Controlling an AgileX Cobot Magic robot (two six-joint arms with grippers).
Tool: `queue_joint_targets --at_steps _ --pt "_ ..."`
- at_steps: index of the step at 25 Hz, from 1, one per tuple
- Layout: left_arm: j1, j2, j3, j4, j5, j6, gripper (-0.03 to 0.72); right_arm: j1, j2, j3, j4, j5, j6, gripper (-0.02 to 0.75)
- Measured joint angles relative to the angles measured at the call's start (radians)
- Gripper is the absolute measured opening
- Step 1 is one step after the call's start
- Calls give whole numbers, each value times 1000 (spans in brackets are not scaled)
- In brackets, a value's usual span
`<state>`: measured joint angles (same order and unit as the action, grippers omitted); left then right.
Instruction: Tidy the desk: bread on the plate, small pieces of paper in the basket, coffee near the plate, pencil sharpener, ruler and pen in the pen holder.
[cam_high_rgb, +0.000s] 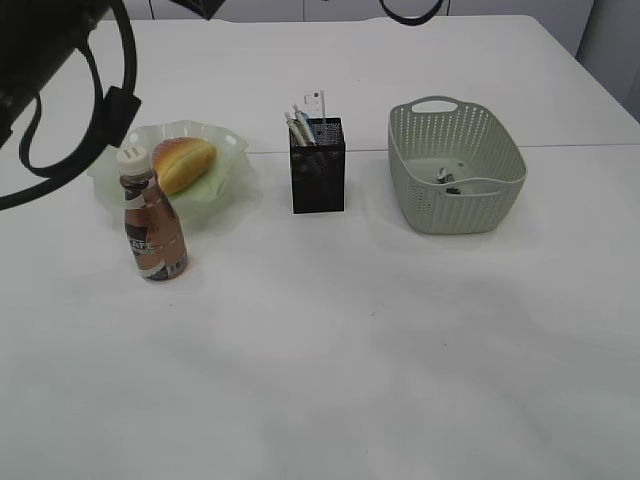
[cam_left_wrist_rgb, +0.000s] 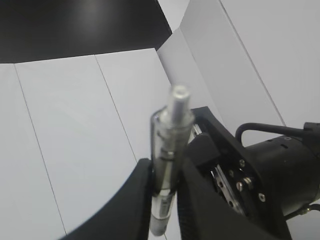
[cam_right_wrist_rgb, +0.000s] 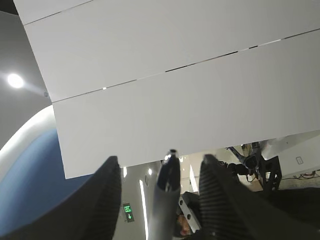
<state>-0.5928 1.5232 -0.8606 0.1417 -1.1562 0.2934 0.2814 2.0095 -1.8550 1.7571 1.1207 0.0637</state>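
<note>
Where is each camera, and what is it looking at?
Exterior: up front, slanting down at the desk and basket; a black arm shows top left.
Left wrist: on the left arm, tilted up at white panels; the left hand grips a pen.
Right wrist: tilted up too; the right hand shows, open.
Shared: both wrist views show white panels.

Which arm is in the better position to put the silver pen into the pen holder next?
Left. The left gripper is shut on the pen, while the right gripper stands open, its fingers apart from the pen on both sides. The pen holder stands mid-desk, within neither arm's side clearly.
</note>
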Motion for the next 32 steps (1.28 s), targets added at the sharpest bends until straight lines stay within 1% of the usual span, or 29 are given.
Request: queue_joint_targets --at_steps 9,17,22,24,30,32 --pt "0 0 0 -26 -2 0 110 -8 0 0 0 -27 -2 417" --pt "0 0 0 -51 -2 0 110 -73 0 0 0 55 -2 418" --pt "0 0 0 -56 -2 0 110 -144 0 0 -2 70 -34 417" --pt "0 0 0 -58 -2 0 110 -177 0 0 -2 70 -88 417" --pt "0 0 0 -71 -2 0 110 -302 0 0 -10 66 -335 417" --pt "0 0 0 -82 -2 0 109 -336 0 0 -28 67 -387 418"
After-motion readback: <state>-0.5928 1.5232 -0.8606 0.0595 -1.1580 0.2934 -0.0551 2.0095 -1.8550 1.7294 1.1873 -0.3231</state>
